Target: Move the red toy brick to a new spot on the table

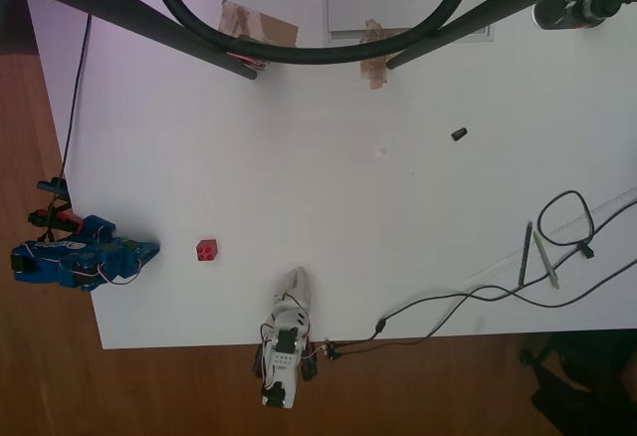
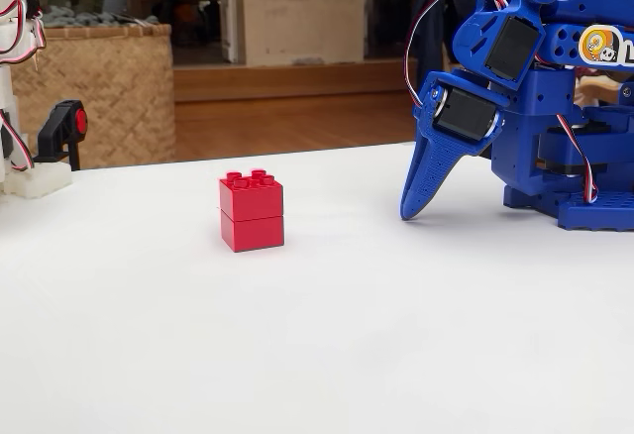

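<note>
The red toy brick (image 1: 206, 250) (image 2: 252, 214) is a small studded block, two layers high, standing upright on the white table (image 1: 348, 187) (image 2: 297, 355). My blue arm sits folded at the table's left edge in the overhead view. Its gripper (image 1: 151, 250) (image 2: 407, 213) points at the brick from a short way off, and the tip rests on the tabletop. The fingers lie together with nothing between them. In the fixed view the brick stands to the left of the gripper tip, with bare table between them.
A white arm (image 1: 284, 341) of the same kind stands folded at the table's bottom edge in the overhead view. A small black piece (image 1: 459, 134), two pens (image 1: 525, 254) and cables (image 1: 478, 297) lie to the right. Taped patches (image 1: 257, 26) and dark stand legs (image 1: 149, 23) cross the far side.
</note>
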